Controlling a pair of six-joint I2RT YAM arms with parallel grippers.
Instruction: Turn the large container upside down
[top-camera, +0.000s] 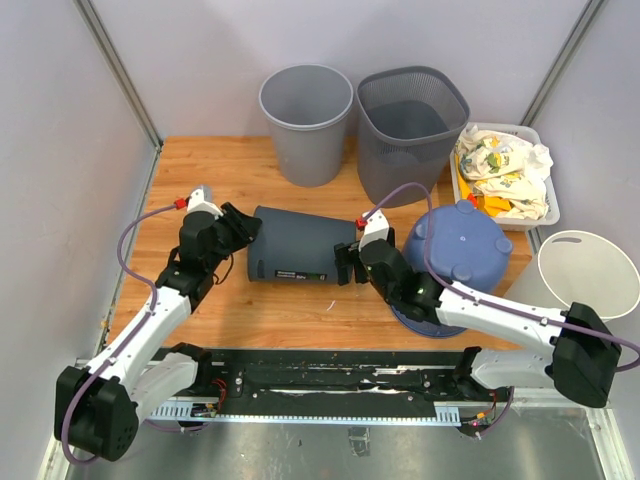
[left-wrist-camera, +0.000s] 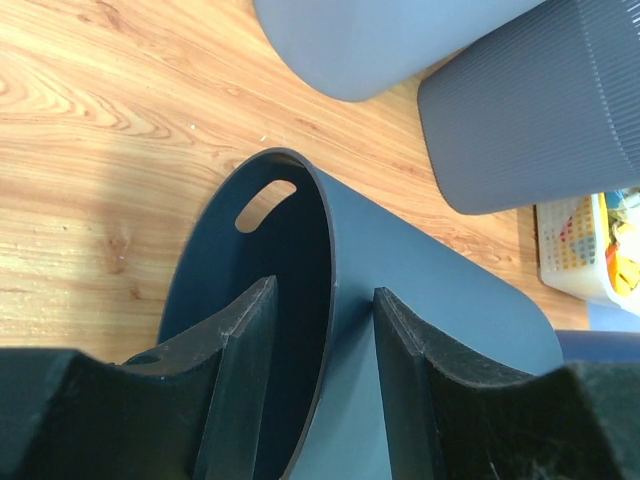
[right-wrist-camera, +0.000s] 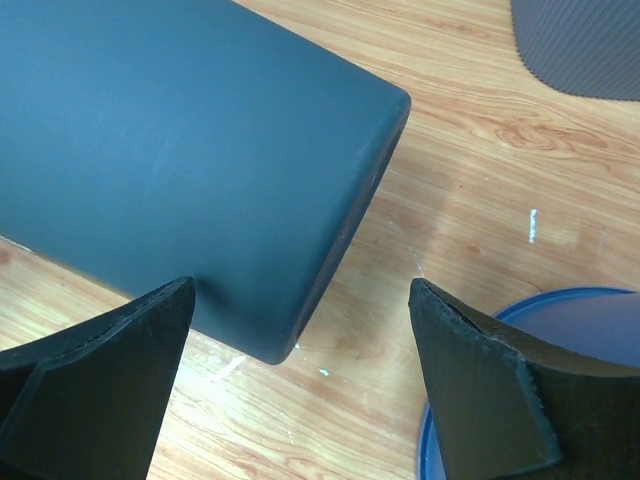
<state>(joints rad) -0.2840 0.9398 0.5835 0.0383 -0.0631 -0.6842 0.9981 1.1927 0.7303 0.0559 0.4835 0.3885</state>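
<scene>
The large dark blue-grey container (top-camera: 300, 258) lies on its side in the middle of the wooden table, its open mouth to the left and its base to the right. My left gripper (top-camera: 243, 228) is at the mouth. In the left wrist view its fingers straddle the rim of the container (left-wrist-camera: 430, 290), one inside and one outside, with a small gap on each side; the left gripper (left-wrist-camera: 325, 292) is part open. My right gripper (top-camera: 347, 263) is open at the base end. In the right wrist view the lower base corner of the container (right-wrist-camera: 180, 130) sits between the wide-spread fingers of the right gripper (right-wrist-camera: 300, 290).
A round grey bin (top-camera: 306, 120) and a ribbed dark grey bin (top-camera: 410, 130) stand at the back. A blue tub (top-camera: 458, 250) sits upside down right of the right gripper. A white basket (top-camera: 553, 213) of cloths is at back right, a white bucket (top-camera: 588, 272) beyond the table's right edge.
</scene>
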